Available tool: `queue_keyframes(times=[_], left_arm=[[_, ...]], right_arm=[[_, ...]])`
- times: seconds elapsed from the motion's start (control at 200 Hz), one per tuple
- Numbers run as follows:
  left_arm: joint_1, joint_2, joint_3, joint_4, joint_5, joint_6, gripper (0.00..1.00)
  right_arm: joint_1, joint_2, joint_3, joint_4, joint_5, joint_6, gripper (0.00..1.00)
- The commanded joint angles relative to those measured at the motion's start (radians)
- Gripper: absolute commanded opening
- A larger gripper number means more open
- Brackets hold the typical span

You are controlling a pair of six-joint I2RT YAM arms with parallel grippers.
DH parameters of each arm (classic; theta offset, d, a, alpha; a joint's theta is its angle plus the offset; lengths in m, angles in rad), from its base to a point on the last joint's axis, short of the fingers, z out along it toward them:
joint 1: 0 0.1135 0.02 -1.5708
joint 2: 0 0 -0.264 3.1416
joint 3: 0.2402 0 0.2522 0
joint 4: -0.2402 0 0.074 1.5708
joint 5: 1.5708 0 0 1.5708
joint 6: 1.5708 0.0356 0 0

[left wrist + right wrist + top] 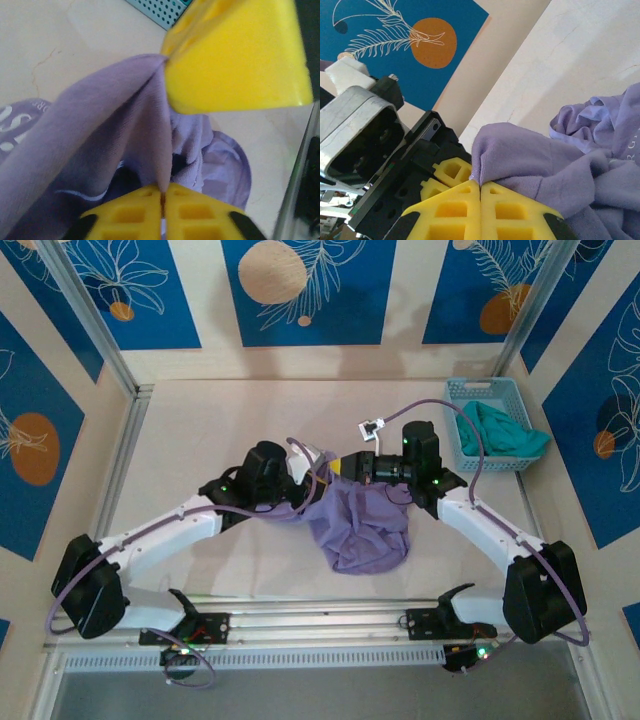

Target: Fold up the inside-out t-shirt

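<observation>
A: Where do we enter the t-shirt (360,525)?

B: On the table (200,430), centre, toward the near edge, bunched in a heap. Its upper part is lifted between the two arms, and the rest sags onto the table.

A: Pincer states?

B: Left pincer (163,196): closed, with its yellow fingers pinching a ridge of the lavender cloth. The cloth runs taut from there up to the other arm's yellow finger. Right pincer (480,186): also closed, its fingers meeting on a fold of the same shirt. We note that the two pincers sit just beside each other on one stretch of cloth.

A: Any writing?

B: There is white print on the shirt. In the left wrist view, large letters sit at the left edge and are cut off; we make out part of an "S". Above them are small letters that look like "ORE". In the right wrist view, faint capitals sit at the right edge, perhaps "R" and "G". We cannot read a whole word in either view.

A: Other items?

B: A light-blue basket (480,383) sits at the far right of the table, holding a teal garment (505,430), well apart from the shirt. The wall panels (395,40) are blue, with orange discs and white leaf drawings.
</observation>
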Motion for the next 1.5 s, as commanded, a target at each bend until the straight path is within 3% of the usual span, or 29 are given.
queue_keyframes(times=[0.0,0.145,0.25,0.355,0.48,0.68,0.98,1.125,1.26,1.32,1.495], left_arm=[[0.014,-0.015,0.039,0.047,0.064,-0.022,0.00],[0.032,-0.106,0.040,0.080,0.156,-0.170,0.00],[0.041,-0.162,0.046,0.087,0.150,-0.320,0.00],[0.049,-0.174,0.051,0.127,0.146,-0.446,0.00],[0.048,-0.170,0.052,0.206,0.188,-0.535,0.00],[0.048,-0.185,0.063,0.199,0.187,-0.542,0.00],[0.048,-0.211,0.053,0.178,0.180,-0.538,0.00],[0.050,-0.222,0.050,0.161,0.166,-0.528,0.00],[0.069,-0.230,0.047,0.146,0.155,-0.522,0.00],[0.091,-0.237,0.040,0.142,0.145,-0.524,0.00],[0.183,-0.228,0.024,0.101,0.020,-0.495,0.00]], right_arm=[[-0.002,-0.039,0.037,-0.102,0.023,-0.097,0.00],[0.020,-0.054,0.098,-0.333,0.326,-0.370,0.05],[0.031,-0.056,0.160,-0.428,0.467,-0.421,0.21],[0.071,-0.108,0.170,-0.488,0.566,-0.459,0.28],[0.097,-0.237,0.089,-0.457,0.519,-0.479,0.32],[0.197,-0.395,-0.068,-0.306,0.404,-0.485,0.44],[0.298,-0.239,-0.062,-0.133,0.555,-0.457,0.49],[0.301,-0.186,-0.026,-0.139,0.660,-0.439,0.38],[0.287,-0.213,-0.038,-0.152,0.621,-0.454,0.07],[0.263,-0.239,-0.053,-0.151,0.535,-0.460,0.00],[0.144,-0.279,-0.111,-0.060,0.097,-0.389,0.00]])
